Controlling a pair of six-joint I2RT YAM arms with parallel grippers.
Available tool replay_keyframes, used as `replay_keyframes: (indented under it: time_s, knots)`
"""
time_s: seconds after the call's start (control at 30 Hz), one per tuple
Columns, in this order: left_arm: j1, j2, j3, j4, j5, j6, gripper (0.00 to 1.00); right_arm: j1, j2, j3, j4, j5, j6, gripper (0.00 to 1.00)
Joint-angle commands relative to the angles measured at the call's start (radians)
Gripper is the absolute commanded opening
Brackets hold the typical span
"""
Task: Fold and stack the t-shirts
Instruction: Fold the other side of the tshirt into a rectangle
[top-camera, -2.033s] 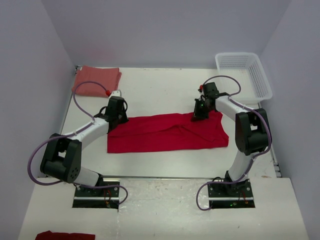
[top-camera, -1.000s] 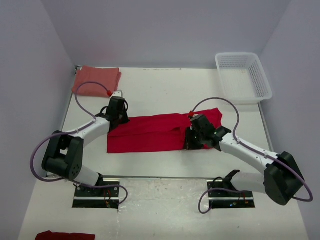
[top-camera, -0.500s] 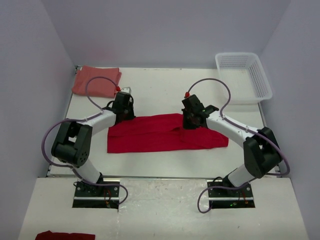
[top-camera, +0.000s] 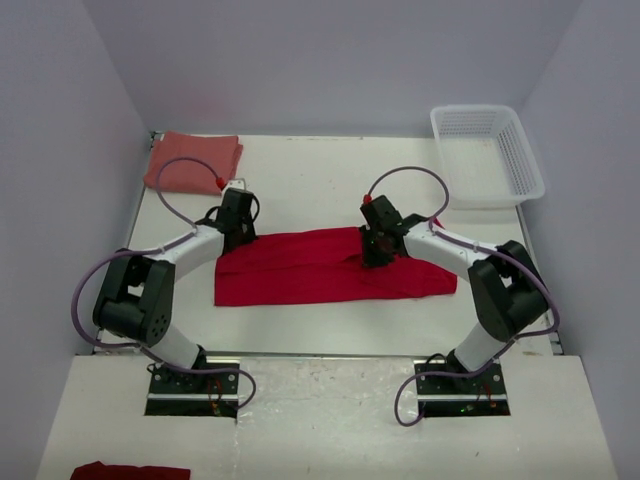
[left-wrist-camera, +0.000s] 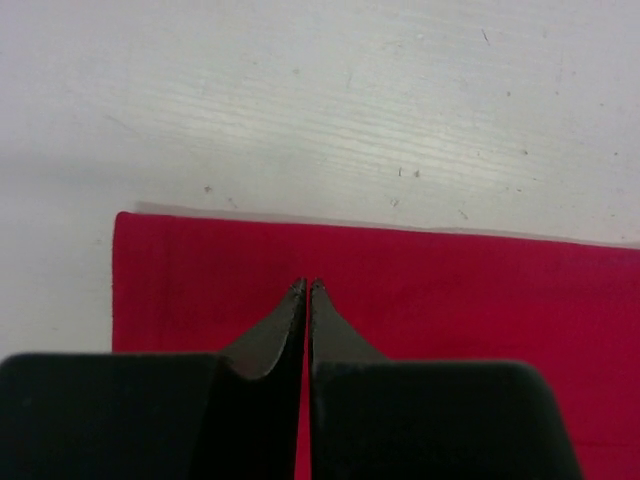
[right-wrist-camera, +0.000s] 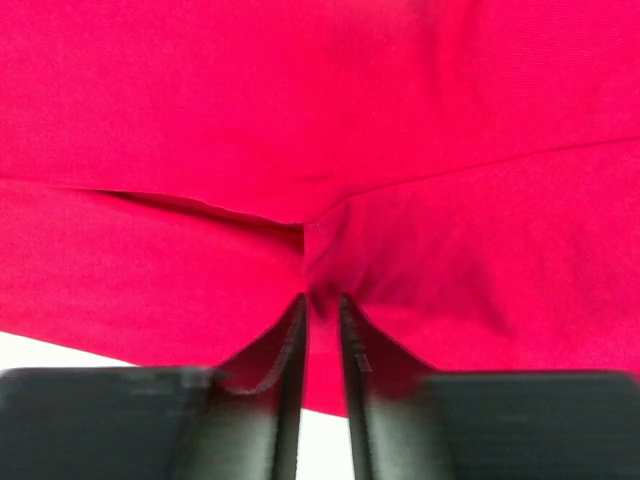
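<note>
Two t-shirts (top-camera: 335, 265), one basket (top-camera: 490, 150), left gripper (left-wrist-camera: 307, 290) together, right gripper (right-wrist-camera: 320, 300) over red cloth.

Right end effector (top-camera: 371, 255) moved to red shirt (top-camera: 320, 272) middle; shirt flattened

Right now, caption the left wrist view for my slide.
Left gripper shut, fingertips over the red t-shirt near its straight edge on the white table.

Bare surface (top-camera: 320, 180) lying open beyond the red shirt (top-camera: 330, 272).
Basket (top-camera: 488, 152) blocking the far right corner, salmon shirt (top-camera: 192, 162) occupying the far left.
</note>
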Motion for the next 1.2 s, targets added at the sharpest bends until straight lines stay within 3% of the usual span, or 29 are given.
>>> replay_keyframes:
  time_s: [0.0,0.07,0.2,0.4,0.53,0.77,0.97,1.17]
  knots:
    - [0.021,-0.054,-0.007,0.000,-0.090,-0.019,0.02,-0.001,0.018,-0.018,0.048,-0.022,0.001,0.15]
    - [0.032,-0.048,0.007,-0.007,-0.089,-0.022,0.02,0.003,0.012,-0.033,0.064,-0.035,0.003,0.15]
    - [0.033,-0.048,0.005,-0.001,-0.089,-0.017,0.02,0.008,-0.016,-0.078,0.074,-0.029,0.007,0.26]
    - [0.038,-0.025,0.013,-0.001,-0.076,-0.017,0.02,0.009,0.003,-0.093,0.097,-0.061,0.004,0.26]
    - [0.043,-0.004,0.016,-0.001,-0.084,-0.008,0.02,0.029,0.014,-0.081,0.099,-0.082,-0.003,0.20]
    - [0.086,0.036,0.019,0.003,-0.115,-0.008,0.04,0.048,-0.092,-0.091,0.076,-0.006,0.003,0.29]
    - [0.109,0.019,0.007,-0.003,-0.156,-0.014,0.10,0.071,-0.143,-0.094,0.057,-0.044,-0.003,0.32]
    - [0.113,-0.008,-0.002,-0.009,-0.179,-0.017,0.26,0.138,-0.057,-0.058,0.082,-0.119,-0.016,0.36]
